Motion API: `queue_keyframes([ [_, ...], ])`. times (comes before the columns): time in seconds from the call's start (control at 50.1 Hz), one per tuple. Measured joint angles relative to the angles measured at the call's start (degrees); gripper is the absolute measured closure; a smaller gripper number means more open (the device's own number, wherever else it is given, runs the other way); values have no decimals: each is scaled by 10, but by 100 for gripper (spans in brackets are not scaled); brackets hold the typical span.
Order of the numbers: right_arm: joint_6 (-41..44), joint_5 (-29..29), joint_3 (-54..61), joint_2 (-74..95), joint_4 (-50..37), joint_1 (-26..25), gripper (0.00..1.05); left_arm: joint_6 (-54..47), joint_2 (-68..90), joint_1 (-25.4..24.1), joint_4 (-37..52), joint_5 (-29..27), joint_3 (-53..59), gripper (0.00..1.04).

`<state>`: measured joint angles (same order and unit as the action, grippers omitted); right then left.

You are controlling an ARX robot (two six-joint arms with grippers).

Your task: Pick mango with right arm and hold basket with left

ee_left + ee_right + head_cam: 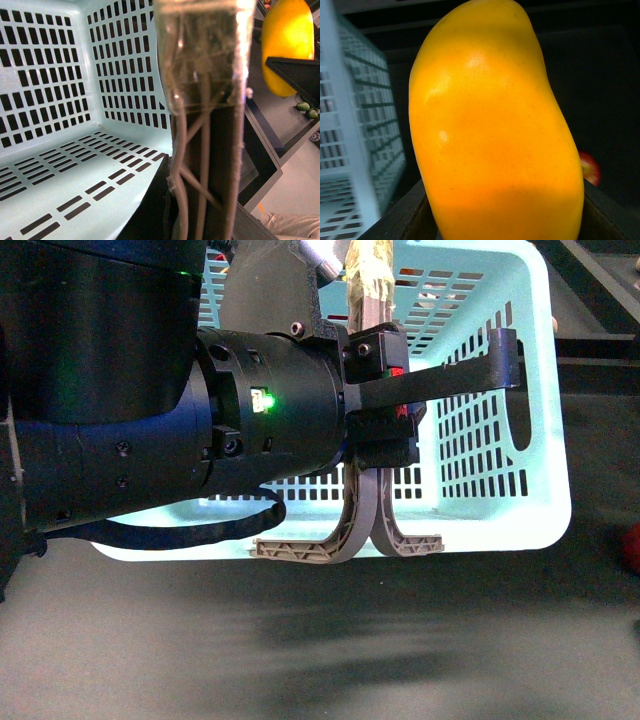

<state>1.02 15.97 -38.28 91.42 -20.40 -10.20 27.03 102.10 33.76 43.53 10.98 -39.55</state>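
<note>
There's the smooth yellow oblong mango [495, 130], upright, clamped between dark fingers of the right gripper [505, 227], beside the pale turquoise slotted plastic basket [490, 470]. Basket sits twelve o'clock in the front view; the grey-brown curved fingers belong to the black left gripper [395, 395], its grip, can't tell.

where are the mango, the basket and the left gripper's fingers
mango [495, 130], right wrist view, middle of its skin
basket [545, 470], front view, solid edge of its slotted wall
left gripper's fingers, front view, flat end of one finger
</note>
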Motion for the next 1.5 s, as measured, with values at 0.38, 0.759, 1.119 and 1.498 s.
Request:
queue_keyframes([
  [0.38, -20, -47, -72, 12, 40, 167, 45, 1, 0, 0, 0, 0, 0, 96],
  [0.759, -29, -89, -154, 133, 54, 251, 38, 0, 0, 0, 0, -1, 0, 96],
  [1.119, -67, -163, -91, 18, -19, 214, 8, 7, 4, 0, 0, 1, 0, 96],
  [1.498, -113, -352, 126, -318, 24, 226, 8, 4, 4, 0, 0, 0, 0, 96],
])
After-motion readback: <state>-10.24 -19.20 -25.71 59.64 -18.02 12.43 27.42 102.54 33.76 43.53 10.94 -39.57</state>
